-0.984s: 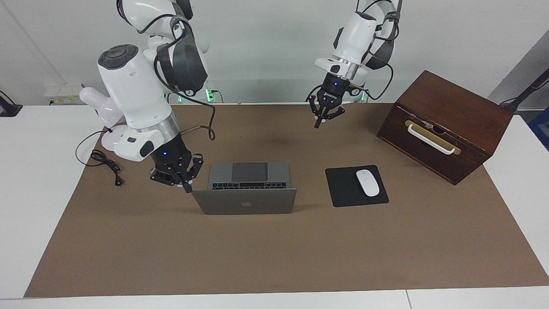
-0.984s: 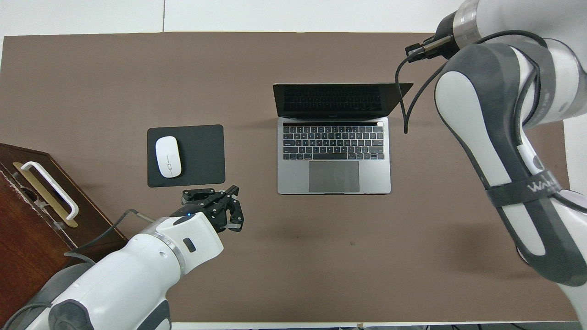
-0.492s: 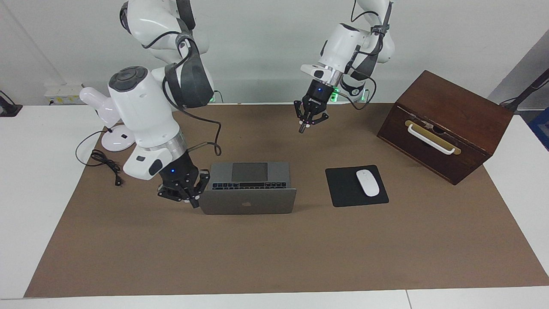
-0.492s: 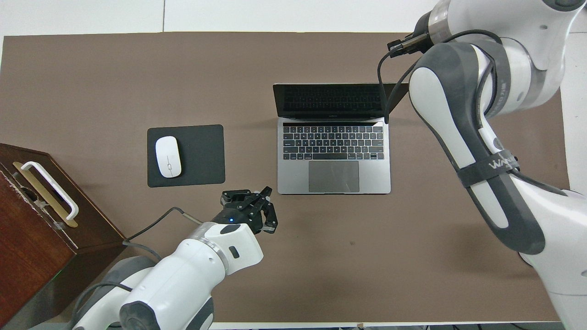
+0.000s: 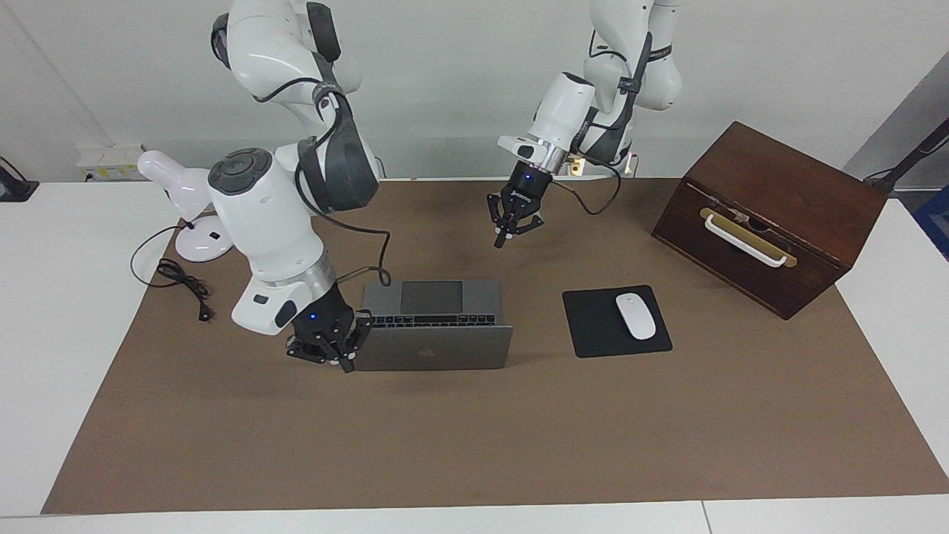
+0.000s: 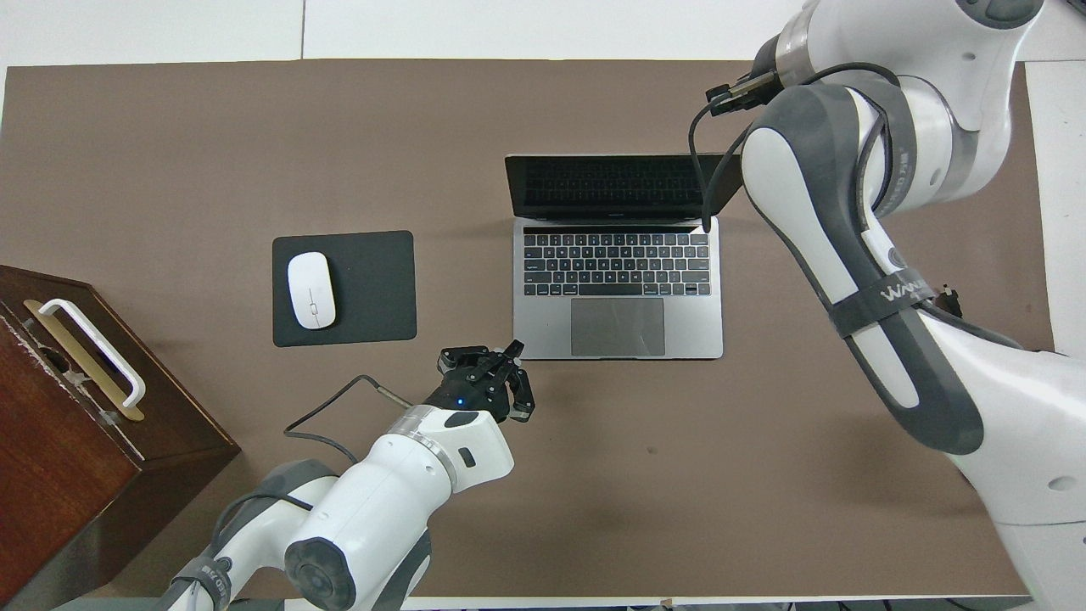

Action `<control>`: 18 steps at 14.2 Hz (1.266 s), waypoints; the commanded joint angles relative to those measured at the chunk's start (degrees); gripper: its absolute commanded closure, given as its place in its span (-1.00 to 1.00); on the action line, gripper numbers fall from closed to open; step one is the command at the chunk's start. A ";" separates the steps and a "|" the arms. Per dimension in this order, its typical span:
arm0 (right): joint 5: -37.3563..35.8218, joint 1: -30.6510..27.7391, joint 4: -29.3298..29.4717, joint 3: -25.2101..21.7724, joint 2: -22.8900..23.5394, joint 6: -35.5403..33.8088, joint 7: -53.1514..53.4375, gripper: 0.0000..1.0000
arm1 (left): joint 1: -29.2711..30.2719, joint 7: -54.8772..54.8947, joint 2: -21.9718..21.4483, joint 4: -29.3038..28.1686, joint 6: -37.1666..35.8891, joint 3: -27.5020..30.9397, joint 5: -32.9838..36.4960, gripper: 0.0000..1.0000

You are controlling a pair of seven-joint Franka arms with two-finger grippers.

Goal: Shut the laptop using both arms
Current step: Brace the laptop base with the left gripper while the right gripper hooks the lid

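The left gripper (image 5: 511,222) hangs in the air over the bare brown mat (image 5: 474,437), above the stretch between the robots' edge of the table and the laptop's trackpad side. Its fingers (image 6: 512,350) are spread apart and hold nothing. From above, the left gripper (image 6: 490,382) shows just at the corner of the laptop base that lies nearest the robots and toward the mouse pad.

The laptop (image 5: 434,326) sits open near the middle of the mat, trackpad toward the robots, its screen leaning back, away from the keys. In the overhead view the laptop (image 6: 618,288) shows a dark screen above a black keyboard.

Beside the laptop, toward the left arm's end of the table, a black mouse pad (image 5: 593,326) lies flat with a white mouse (image 5: 636,316) on it. A dark wooden box (image 5: 771,215) with a white handle stands past the mouse pad, at the same end.

The right gripper (image 5: 330,347) is low at the screen's outer corner, on the side toward the right arm's end of the table, just beyond the lid's edge. Whether its fingers are open or closed, I cannot tell. In the overhead view it shows beside the arm's own body.

A white desk lamp (image 5: 178,200) and a black cord (image 5: 182,285) lie at the right arm's end.
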 commanded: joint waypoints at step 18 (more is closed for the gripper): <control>1.06 1.35 -7.04 0.34 -0.50 1.91 -0.97 1.00 | 4.10 3.34 17.89 7.51 10.31 0.91 9.71 1.00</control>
